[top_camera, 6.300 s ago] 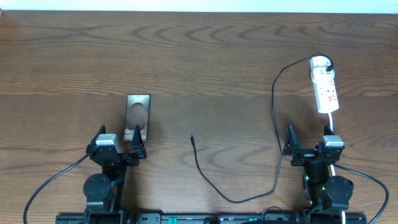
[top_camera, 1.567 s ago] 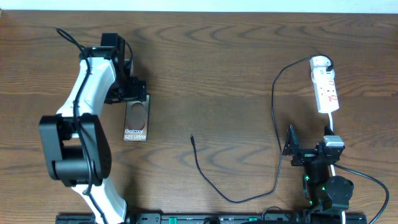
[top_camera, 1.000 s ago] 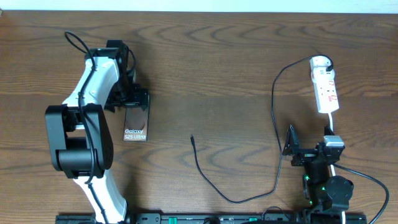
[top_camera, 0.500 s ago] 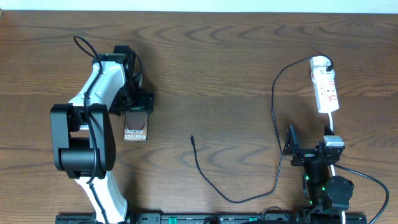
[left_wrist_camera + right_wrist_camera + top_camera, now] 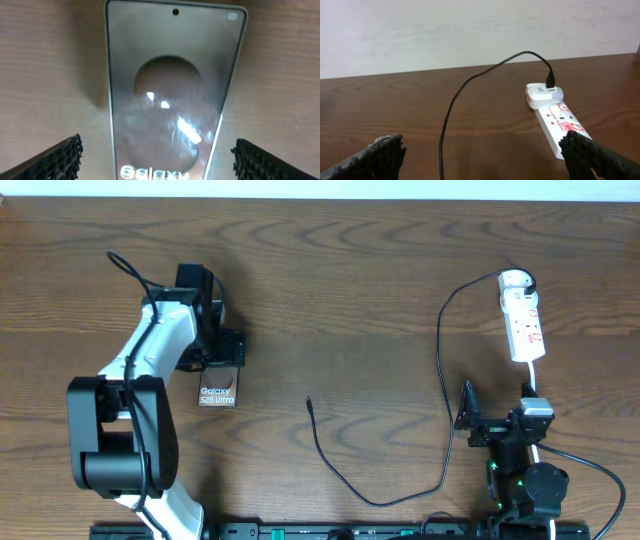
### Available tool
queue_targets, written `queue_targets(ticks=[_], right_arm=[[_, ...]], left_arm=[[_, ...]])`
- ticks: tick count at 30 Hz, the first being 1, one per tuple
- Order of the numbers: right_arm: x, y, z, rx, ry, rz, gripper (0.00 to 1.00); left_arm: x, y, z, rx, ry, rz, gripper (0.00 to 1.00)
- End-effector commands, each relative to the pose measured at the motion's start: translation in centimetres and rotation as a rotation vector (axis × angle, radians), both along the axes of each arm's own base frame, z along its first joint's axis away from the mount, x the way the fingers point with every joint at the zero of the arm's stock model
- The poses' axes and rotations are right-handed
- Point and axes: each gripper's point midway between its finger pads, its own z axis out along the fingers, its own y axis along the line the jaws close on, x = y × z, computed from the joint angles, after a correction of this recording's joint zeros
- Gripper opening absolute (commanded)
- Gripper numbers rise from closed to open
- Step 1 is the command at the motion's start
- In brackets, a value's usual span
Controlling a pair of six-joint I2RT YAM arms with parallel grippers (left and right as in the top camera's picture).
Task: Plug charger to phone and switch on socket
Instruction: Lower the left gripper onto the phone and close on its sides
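The phone is laid flat on the table, screen up. It is found right between the jaws of the left gripper. These jaws are spread wide, one on each side of the phone, and the phone is not touched by them. The white "Galaxy" word is seen at the end of the phone closest to these jaws.

The charger is laid in a long loop on the table. Its small tip is well off to the side of the left jaws. Its other end is plugged in at the socket.

The socket is seen ahead of the right gripper, a bit to one side. Those jaws are also spread apart, and nothing is held in them.
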Motion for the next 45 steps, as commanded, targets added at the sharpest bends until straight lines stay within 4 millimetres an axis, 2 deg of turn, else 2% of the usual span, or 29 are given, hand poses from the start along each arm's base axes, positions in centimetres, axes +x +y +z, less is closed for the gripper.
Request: queue_targets(ticks=[1, 5, 18, 29, 45], right_arm=[[0.0, 0.1, 0.0, 0.012, 0.001, 0.005, 0.99], [0.0, 0.1, 0.0, 0.012, 0.001, 0.005, 0.99], [0.0, 0.1, 0.0, 0.012, 0.001, 0.005, 0.99], [0.0, 0.1, 0.0, 0.012, 0.001, 0.005, 0.99], [0.0, 0.1, 0.0, 0.012, 0.001, 0.005, 0.99]], left_arm=[[-1.2, 0.1, -1.5, 0.001, 0.016, 0.007, 0.94], [-1.3, 0.1, -2.4, 0.001, 0.0, 0.007, 0.94], [-0.5, 0.1, -2.4, 0.005, -0.037, -0.043, 0.94], [-1.6, 0.1, -3.3, 0.006, -0.007, -0.075, 0.94], [-2.1, 0.1, -3.8, 0.006, -0.003, -0.075, 0.94]])
